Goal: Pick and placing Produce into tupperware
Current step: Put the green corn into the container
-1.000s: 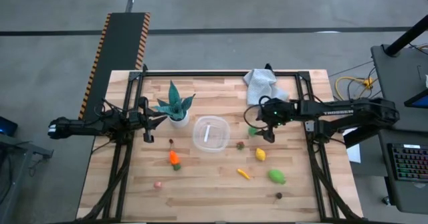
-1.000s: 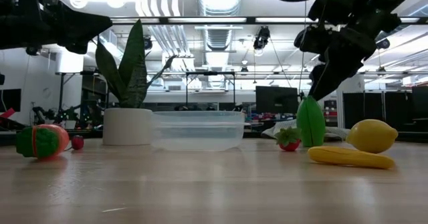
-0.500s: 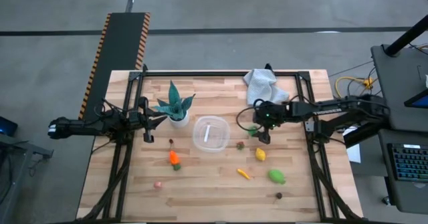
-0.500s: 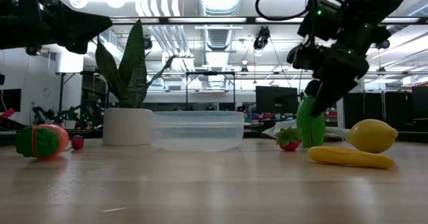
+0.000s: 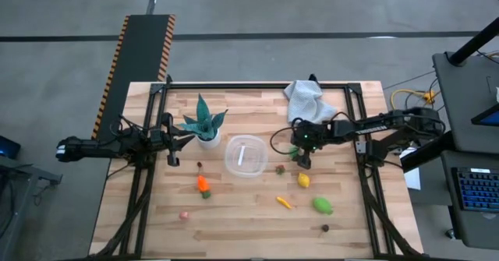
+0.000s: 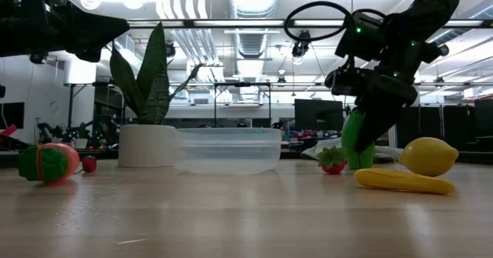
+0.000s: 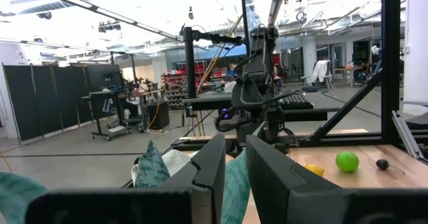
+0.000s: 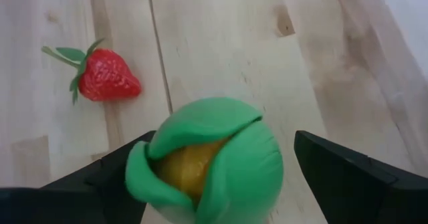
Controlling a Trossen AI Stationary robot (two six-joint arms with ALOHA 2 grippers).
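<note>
A green-husked toy piece with a yellow core (image 8: pixel 207 157) stands upright on the wood just right of the clear tupperware (image 5: pixel 246 156). My right gripper (image 5: pixel 300 156) slants down over it, open. One finger (image 8: pixel 100 180) is close beside it and the other (image 8: pixel 348 174) stands clear of it. A toy strawberry (image 8: pixel 107 77) lies next to it. A lemon (image 5: pixel 303 180), a yellow piece (image 5: pixel 284 202), a green piece (image 5: pixel 323 206) and an orange piece (image 5: pixel 203 185) lie on the table. My left gripper (image 5: pixel 178 146) waits at the left edge, its fingers nearly together.
A spiky teal plant in a white pot (image 5: pixel 206 128) stands left of the tub. A pale grey cloth (image 5: pixel 307 97) lies at the far right. A pink piece (image 5: pixel 184 214) and a dark piece (image 5: pixel 324 227) sit toward the near edge. Black frame rails (image 5: pixel 366 183) run along both sides.
My right gripper has come down and toward the table's left, tipping more steeply, until its open fingers stand on either side of the green-husked piece. The piece has not moved.
</note>
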